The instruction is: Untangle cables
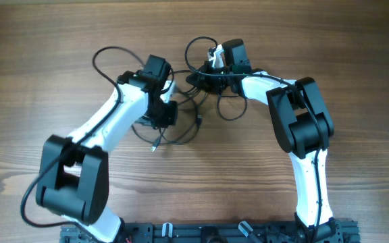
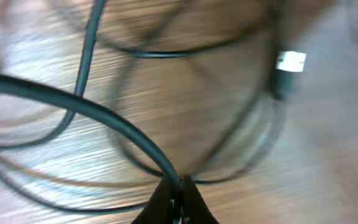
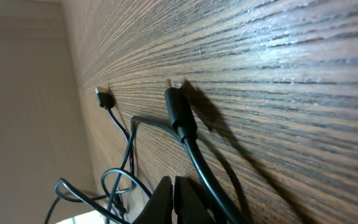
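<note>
Several thin black cables [image 3: 180, 118] looped on grained wood table [image 1: 316, 40].

Thin black cables [image 1: 184, 101] in a loose tangle, mid-worktop, nearer the far edge.
Loops cross and overlap flat on the wood; one round loop reaches closest to the far edge; a silvery plug tip [image 2: 289, 61] ends one strand; a black plug [image 3: 178, 111] with a metal tip lies on the wood, a smaller plug [image 3: 103, 98] near it; one strand runs into the pinched left gripper [image 2: 178, 198].
</note>
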